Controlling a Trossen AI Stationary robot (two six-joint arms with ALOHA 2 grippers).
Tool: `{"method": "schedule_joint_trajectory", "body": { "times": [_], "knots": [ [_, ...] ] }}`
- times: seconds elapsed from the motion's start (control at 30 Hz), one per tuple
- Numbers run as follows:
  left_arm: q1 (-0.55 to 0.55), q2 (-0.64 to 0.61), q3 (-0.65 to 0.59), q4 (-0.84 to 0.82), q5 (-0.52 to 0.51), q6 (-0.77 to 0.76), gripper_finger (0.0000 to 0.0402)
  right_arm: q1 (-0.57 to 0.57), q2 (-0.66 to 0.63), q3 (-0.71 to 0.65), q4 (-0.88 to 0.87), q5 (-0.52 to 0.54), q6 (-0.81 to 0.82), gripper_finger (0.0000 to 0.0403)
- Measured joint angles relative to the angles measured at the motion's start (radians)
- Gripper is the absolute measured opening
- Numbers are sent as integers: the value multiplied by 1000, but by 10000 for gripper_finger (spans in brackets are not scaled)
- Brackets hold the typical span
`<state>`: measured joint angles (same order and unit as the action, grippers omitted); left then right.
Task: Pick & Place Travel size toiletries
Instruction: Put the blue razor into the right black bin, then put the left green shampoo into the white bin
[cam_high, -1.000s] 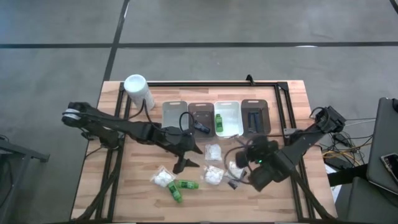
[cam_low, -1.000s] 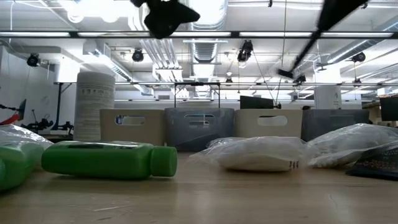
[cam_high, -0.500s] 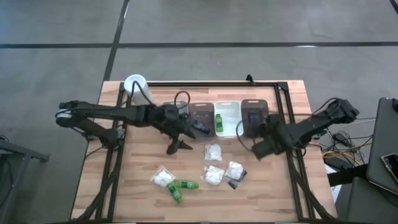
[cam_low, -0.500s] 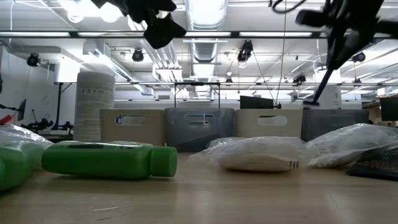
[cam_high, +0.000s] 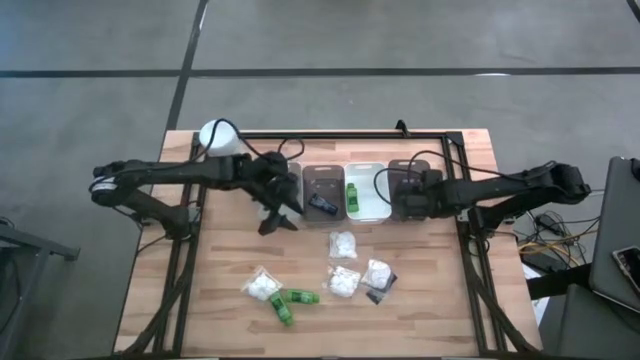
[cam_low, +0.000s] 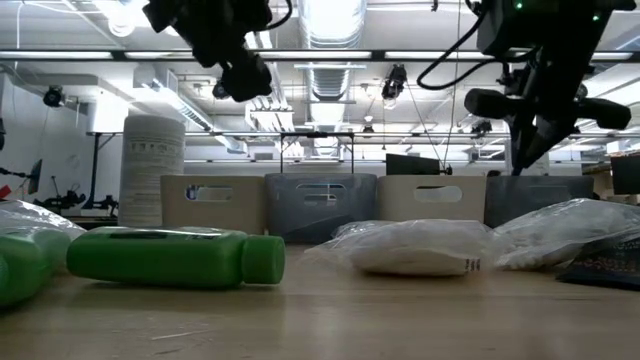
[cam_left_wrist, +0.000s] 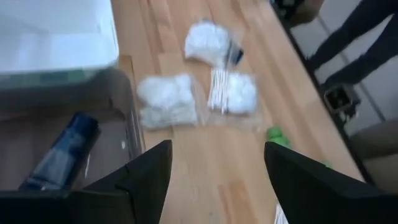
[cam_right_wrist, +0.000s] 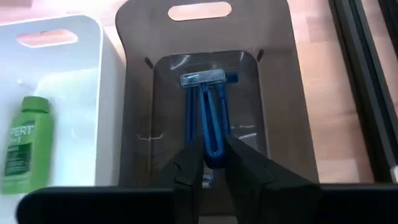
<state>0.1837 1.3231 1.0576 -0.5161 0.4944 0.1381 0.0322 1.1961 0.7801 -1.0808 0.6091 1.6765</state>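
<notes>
Four rectangular trays stand in a row along the far part of the wooden slatted surface (cam_high: 220, 310), beside a tall white cylindrical container (cam_high: 219, 137). From left to right they are a grey tray (cam_high: 269, 176), a brown tray (cam_high: 322, 172) holding a small dark blue item (cam_high: 322, 204), a white tray (cam_high: 368, 180) holding a little green bottle (cam_high: 352, 195), and a dark brown tray (cam_right_wrist: 283, 118) holding blue razors (cam_right_wrist: 208, 109).

Both dark arms reach in from the sides. The left gripper (cam_high: 276, 218) hangs above the surface at the near edge of the grey tray, its two fingers spread wide with nothing between them. The right gripper (cam_right_wrist: 212, 163) hovers over the dark brown tray with its fingers (cam_right_wrist: 189, 162) drawn narrow, close on either side of a blue razor handle; whether they grip it cannot be told.

Remaining toiletries lie loose on the near half of the surface: four clear packets of white puffs (cam_high: 343, 244), two little green bottles (cam_high: 290, 303) lying on their sides just beside the leftmost packet, and a small flat black piece (cam_high: 375, 296) touching the rightmost packet.
</notes>
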Motion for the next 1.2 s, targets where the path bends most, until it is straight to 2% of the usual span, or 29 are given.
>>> {"method": "schedule_joint_trajectory", "body": {
  "times": [0.13,0.23,0.37,0.47,0.63,0.9,1.03,1.2],
  "knots": [
    [0,0,-15,-17,-39,10,259,-3,11,-12,20,5,-29,86],
    [0,0,-33,-19,-50,-10,259,-3,17,-13,17,-12,-34,122],
    [-8,0,-55,-45,-51,-64,259,0,17,-7,17,-111,-44,183],
    [-18,-4,-72,-49,-51,-95,259,29,17,24,16,-189,-47,225],
    [-46,-18,-105,-25,-51,-114,259,104,17,117,14,-190,17,274],
    [-96,-19,-115,-77,-50,-145,259,266,100,215,14,-200,84,297],
    [-143,-21,-115,-100,-53,-194,259,333,186,265,14,-246,97,292],
    [-195,-21,-115,-101,-94,-274,259,363,295,352,19,-326,126,281]
  ]
}}
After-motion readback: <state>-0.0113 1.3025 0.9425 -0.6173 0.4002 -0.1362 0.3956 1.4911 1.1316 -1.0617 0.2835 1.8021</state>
